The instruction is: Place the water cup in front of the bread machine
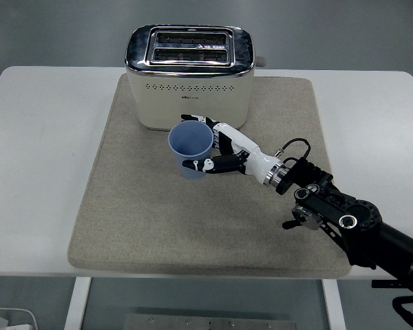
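**A:** From the head view, where is the pale blue plastic water cup [191, 148], and why is it held like that?

**B:** It sits upright on the beige fabric mat [151, 220], just in front of the cream and chrome two-slot toaster [190, 75], which is the bread machine of the task. The robot's right hand [219, 148], black and white, wraps it from the right side: the thumb curls across the near wall and the other fingers [196, 119] reach round the back. A side grip like that keeps the mouth up and the rim free, so I judge it suits a straight set-down. Whether the base is already resting on the mat or a shade above it, I cannot tell.

**A:** So the task looks nearly done?

**B:** By position, yes. The cup is where the sentence asks, and what seems left is to open the fingers and draw the hand away.

**A:** What else is around, and what might get in the way?

**B:** The mat lies on a white table [41, 137], with nothing else near the cup. The toaster's front face is close behind the fingers, so the hand has little room at the back. I would expect a withdrawal toward the right, along the black forearm [344, 220], to be the safest. The left arm does not show.
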{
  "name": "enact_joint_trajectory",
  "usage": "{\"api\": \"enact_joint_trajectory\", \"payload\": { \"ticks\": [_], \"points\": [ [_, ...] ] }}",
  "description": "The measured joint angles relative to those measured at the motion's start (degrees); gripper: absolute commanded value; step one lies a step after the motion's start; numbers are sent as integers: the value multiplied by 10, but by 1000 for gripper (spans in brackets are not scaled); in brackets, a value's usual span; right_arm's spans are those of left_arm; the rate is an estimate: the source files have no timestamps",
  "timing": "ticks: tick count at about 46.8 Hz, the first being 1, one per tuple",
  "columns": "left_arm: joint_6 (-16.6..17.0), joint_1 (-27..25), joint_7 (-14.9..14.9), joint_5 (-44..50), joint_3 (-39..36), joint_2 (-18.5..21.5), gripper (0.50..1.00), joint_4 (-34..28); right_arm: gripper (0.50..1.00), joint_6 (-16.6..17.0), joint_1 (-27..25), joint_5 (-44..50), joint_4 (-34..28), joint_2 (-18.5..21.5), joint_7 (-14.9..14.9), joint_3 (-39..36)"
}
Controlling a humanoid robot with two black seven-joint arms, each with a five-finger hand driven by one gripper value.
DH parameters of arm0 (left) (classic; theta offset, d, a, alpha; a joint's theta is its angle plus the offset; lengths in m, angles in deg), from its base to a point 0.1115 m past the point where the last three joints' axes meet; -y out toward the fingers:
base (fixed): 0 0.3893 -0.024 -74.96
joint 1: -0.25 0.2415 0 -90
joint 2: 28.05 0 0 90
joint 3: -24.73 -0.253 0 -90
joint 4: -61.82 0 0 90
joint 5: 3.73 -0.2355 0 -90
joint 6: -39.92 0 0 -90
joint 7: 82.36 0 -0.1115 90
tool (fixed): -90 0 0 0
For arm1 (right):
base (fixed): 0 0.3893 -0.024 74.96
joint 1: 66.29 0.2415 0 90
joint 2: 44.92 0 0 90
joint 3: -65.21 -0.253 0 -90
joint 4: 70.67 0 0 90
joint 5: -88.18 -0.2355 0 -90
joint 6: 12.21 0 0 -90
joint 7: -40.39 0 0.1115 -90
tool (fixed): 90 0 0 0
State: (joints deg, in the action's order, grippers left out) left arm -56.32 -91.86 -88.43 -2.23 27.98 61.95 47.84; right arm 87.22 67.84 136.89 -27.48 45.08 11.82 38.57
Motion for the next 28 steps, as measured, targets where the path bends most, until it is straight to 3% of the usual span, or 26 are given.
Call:
{"api": "enact_joint_trajectory", "payload": {
  "ticks": [28],
  "points": [
    [0,0,0,0,0,0,1000,0,926,16,-5,-28,0,-11,-1,0]
  ]
}}
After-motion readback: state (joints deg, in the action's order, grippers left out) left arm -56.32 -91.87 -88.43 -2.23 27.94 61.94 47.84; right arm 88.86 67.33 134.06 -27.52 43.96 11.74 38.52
